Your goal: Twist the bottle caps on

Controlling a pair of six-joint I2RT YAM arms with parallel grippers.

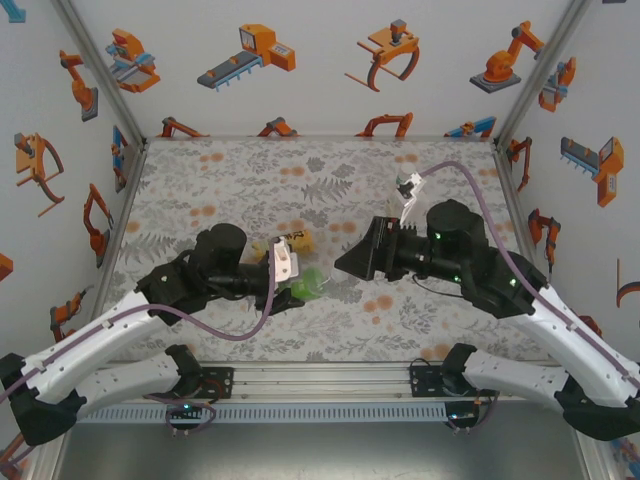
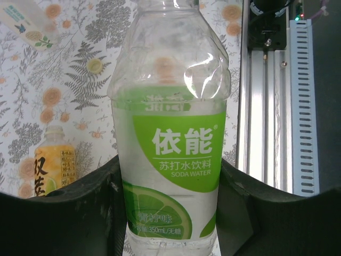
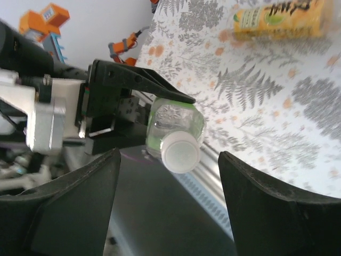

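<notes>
My left gripper [image 2: 170, 213] is shut on the clear bottle with the green label [image 2: 170, 149], one finger on each side of its lower body. In the top view this bottle [image 1: 308, 283] hangs tilted between the two arms, its neck toward my right gripper [image 1: 352, 262]. A pale cap [image 3: 181, 154] sits on the bottle's neck [image 3: 176, 120]. My right gripper [image 3: 169, 176] is open, its fingers wide on either side of the cap and apart from it. The amber bottle with the yellow label [image 3: 279, 18] [image 2: 50, 165] lies on the table behind.
The aluminium rail [image 1: 320, 380] [image 2: 266, 106] with the arm bases runs along the near table edge, just below the held bottle. A pale labelled thing [image 2: 24, 24] lies farther back on the patterned table. White walls close in the left, right and back.
</notes>
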